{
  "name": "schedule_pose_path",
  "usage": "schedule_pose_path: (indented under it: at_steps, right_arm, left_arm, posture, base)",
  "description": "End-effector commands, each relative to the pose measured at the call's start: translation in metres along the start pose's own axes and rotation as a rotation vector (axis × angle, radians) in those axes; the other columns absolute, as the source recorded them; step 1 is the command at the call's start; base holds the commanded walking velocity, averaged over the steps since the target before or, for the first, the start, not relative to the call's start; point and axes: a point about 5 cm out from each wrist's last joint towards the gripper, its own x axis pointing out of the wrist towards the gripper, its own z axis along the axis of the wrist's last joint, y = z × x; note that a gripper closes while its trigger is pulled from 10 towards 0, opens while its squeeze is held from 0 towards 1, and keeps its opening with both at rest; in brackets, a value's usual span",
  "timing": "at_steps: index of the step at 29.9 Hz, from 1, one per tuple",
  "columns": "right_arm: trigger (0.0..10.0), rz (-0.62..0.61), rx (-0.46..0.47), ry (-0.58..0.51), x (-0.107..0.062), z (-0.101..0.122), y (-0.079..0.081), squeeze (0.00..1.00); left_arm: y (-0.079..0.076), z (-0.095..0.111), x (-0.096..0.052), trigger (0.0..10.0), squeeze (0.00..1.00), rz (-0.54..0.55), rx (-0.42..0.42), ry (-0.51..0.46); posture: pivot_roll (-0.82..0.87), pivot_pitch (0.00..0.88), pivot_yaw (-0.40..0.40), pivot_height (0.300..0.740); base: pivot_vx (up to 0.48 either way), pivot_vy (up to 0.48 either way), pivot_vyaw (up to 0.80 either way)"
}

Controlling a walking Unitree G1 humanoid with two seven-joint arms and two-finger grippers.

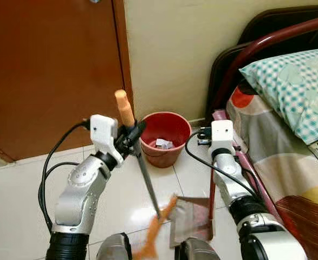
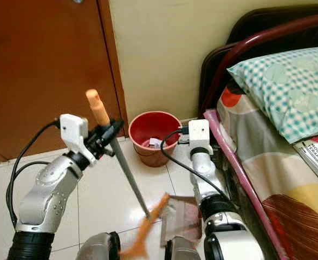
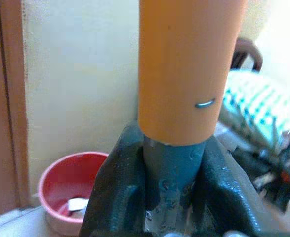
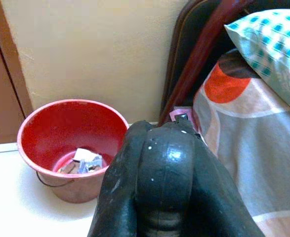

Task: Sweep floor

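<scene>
Dustpan lies low on floor, orange broom bristles beside it. Left end effector clamps broom handle. Red bucket stands by wall. Left wrist: fingers clenched around handle. Right wrist: right end effector closed together, bucket beyond.

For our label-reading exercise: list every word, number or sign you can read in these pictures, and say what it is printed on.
"MODUL": on the red and white book lying at the bed's edge beside the pillow.
The line beneath it begins "TERA", the rest too blurred to read.
The paper scraps in the red bucket: no legible text.
</scene>
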Motion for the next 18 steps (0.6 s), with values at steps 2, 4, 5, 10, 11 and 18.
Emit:
schedule_pose_path:
  at_steps: [2,4,5,10,11,18]
  right_arm:
    - [10.0,0.013,0.015,0.015,0.001,0.001,0.007,0.0]
    - [10.0,0.017,0.017,0.011,0.001,0.002,0.009,0.0]
    - [10.0,0.017,0.017,0.011,0.001,0.002,0.009,0.0]
    - [10.0,0.016,0.013,0.006,0.001,0.001,0.005,0.0]
    - [10.0,0.015,0.012,0.006,0.001,0.001,0.005,0.0]
    - [10.0,0.002,-0.003,0.021,-0.001,-0.008,-0.011,0.0]
  left_arm:
    - [-0.007,0.02,0.012,10.0,0.0,0.03,-0.098,-0.132]
    - [0.0,0.019,0.014,10.0,0.0,0.096,-0.122,-0.159]
    - [0.001,0.019,0.014,10.0,0.0,0.114,-0.116,-0.161]
    - [0.014,0.025,0.008,10.0,0.0,0.188,-0.038,-0.182]
    - [0.015,0.025,0.008,10.0,0.0,0.189,-0.031,-0.181]
    - [0.049,0.04,-0.011,10.0,0.0,0.286,0.151,-0.192]
  posture:
    - [0.03,0.148,-0.04,0.74]
    - [0.03,0.148,-0.04,0.74]
    - [0.03,0.148,-0.04,0.74]
    - [0.03,0.148,-0.04,0.74]
    - [0.03,0.148,-0.04,0.74]
    - [0.03,0.145,-0.04,0.74]
  base:
    - [0.0,0.0,0.0]
    - [0.0,0.0,0.0]
    - [0.0,0.0,0.0]
    - [0.0,0.0,0.0]
    - [0.0,0.0,0.0]
    - [0.0,0.0,0.0]
